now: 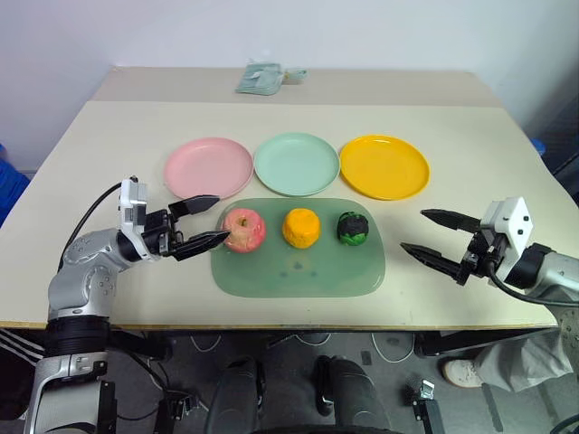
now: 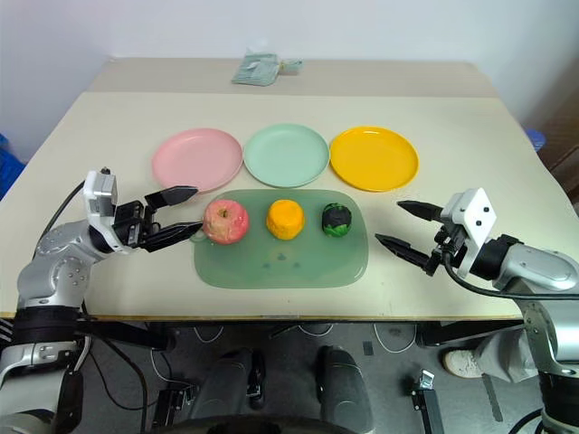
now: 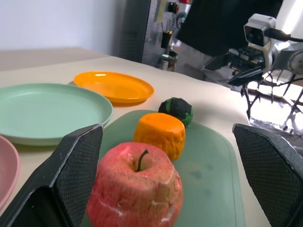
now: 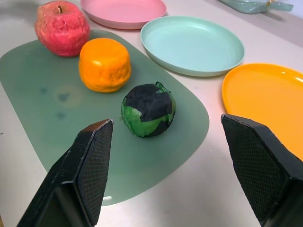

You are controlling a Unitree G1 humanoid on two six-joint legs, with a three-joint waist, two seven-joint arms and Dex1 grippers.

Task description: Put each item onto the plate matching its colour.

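My left gripper (image 1: 208,221) is wide open right at the pink-red apple (image 1: 243,230), one finger touching or nearly touching it, not gripping. My right gripper (image 1: 427,231) hangs open off the mat's (image 1: 298,271) right end. Apple, orange fruit (image 1: 301,227) and dark green knobbly fruit (image 1: 353,228) sit in a row on the mat. Behind them: pink plate (image 1: 208,168), mint plate (image 1: 297,164), yellow-orange plate (image 1: 384,166).
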